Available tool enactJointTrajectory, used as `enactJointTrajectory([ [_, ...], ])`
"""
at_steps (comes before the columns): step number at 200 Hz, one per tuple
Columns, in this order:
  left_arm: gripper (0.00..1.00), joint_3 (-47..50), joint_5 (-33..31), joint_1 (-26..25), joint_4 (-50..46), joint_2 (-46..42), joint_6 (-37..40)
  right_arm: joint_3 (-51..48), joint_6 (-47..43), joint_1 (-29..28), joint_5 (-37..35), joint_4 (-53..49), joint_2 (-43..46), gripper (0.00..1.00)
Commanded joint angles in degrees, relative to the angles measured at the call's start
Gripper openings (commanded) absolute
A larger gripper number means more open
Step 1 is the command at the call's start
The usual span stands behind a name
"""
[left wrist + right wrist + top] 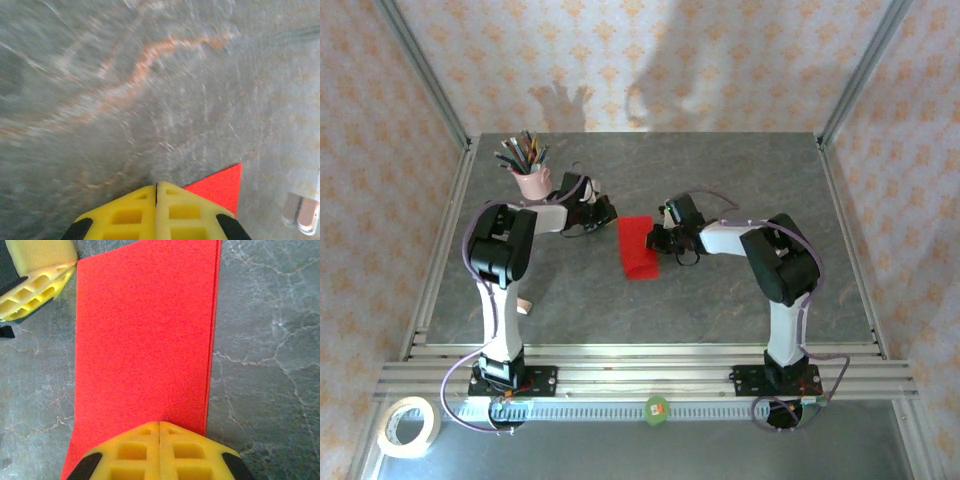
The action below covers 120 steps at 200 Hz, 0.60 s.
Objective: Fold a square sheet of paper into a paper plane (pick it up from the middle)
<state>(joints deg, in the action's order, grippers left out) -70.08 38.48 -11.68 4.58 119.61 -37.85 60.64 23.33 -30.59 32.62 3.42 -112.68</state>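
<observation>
The red sheet of paper lies flat mid-table as a tall rectangle, seemingly folded in half, with a doubled edge along one long side. My left gripper is shut with nothing in it, its yellow tips right beside the paper's far left corner. My right gripper is shut too, its tips down over the paper near its right edge; whether they press on it I cannot tell. The left gripper's fingers show at the paper's far corner in the right wrist view.
A pink cup full of pencils stands at the back left, just behind the left arm. A small pale scrap lies near the left arm's base. A roll of tape sits off the table at the front left.
</observation>
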Motion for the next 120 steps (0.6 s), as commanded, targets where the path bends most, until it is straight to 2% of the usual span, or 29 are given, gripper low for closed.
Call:
enactJointTrajectory([
  [1, 0.00, -0.9, -2.2, 0.0, -3.9, -3.2, 3.0, -5.5, 1.0, 1.6, -11.9, -14.7, -6.5, 0.00],
  [24, 0.00, 2.2, -0.6, -1.3, -2.5, -8.7, 1.2, -5.4, 1.9, 1.6, -11.1, -14.0, -6.6, 0.00],
  [53, 0.00, 9.8, 1.4, -5.5, 1.3, -14.7, -3.4, -5.4, 2.2, 1.5, -11.2, -13.9, -6.6, 0.00],
  [84, 0.00, 15.4, 3.0, -9.2, -0.3, -16.2, -4.8, -5.7, 1.9, 1.6, -11.0, -14.3, -6.6, 0.00],
  [120, 0.00, 19.3, 2.9, -9.8, -0.3, -17.4, -5.6, -5.5, 1.0, 1.6, -11.1, -15.1, -7.0, 0.00],
])
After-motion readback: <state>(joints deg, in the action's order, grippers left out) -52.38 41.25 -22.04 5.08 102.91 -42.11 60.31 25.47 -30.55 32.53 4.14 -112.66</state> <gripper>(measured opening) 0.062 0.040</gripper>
